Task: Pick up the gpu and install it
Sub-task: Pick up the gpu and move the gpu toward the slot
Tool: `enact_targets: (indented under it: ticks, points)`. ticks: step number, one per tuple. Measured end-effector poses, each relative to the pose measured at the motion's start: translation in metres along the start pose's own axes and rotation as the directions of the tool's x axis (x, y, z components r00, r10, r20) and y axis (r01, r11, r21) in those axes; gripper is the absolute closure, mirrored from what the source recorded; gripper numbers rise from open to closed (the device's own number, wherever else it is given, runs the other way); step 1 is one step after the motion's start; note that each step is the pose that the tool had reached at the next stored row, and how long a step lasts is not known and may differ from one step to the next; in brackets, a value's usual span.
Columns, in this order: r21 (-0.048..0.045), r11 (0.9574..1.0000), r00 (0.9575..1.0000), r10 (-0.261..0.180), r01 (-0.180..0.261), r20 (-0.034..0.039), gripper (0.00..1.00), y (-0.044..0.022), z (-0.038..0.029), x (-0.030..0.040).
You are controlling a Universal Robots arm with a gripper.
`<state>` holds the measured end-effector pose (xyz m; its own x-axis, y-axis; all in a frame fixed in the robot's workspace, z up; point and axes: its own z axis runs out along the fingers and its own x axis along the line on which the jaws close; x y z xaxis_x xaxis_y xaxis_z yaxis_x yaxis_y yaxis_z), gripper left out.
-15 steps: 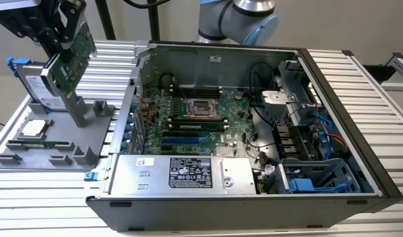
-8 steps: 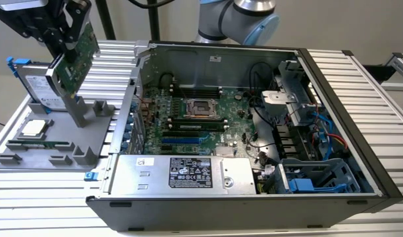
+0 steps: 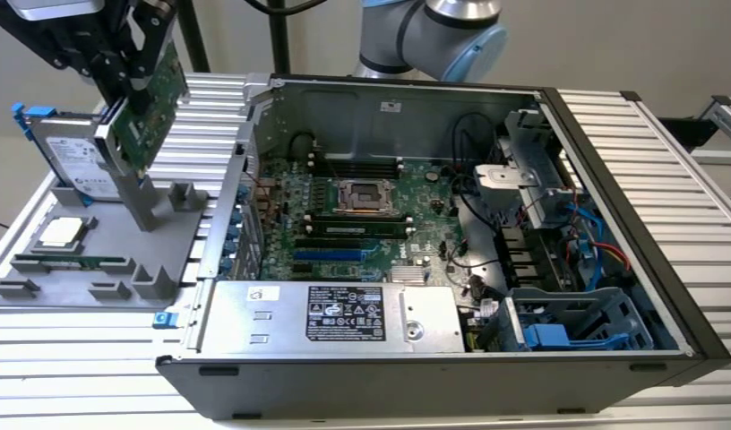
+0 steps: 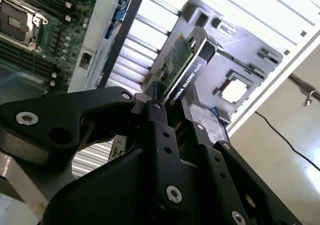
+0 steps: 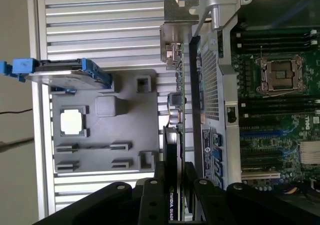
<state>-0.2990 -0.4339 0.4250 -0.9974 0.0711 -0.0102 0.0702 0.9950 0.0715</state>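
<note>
One gripper (image 3: 124,85), seen in the exterior view, is clamped on the gpu (image 3: 158,90), holding it tilted over the tall post of the grey tray (image 3: 103,269), at the exterior view's left of the open computer case (image 3: 401,385). In the second wrist view, black fingers (image 4: 157,120) pinch the card's two faces above that tray. In the first wrist view, the card shows edge-on between a blue-framed hard drive (image 5: 65,76) and the case wall.
</note>
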Motion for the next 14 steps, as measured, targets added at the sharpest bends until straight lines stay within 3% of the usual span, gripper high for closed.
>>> enact_targets:
  ticks: [14]
  points:
    - [0.0,1.0,1.0,0.0,0.0,0.0,1.0,0.001,0.0002,-0.0137]
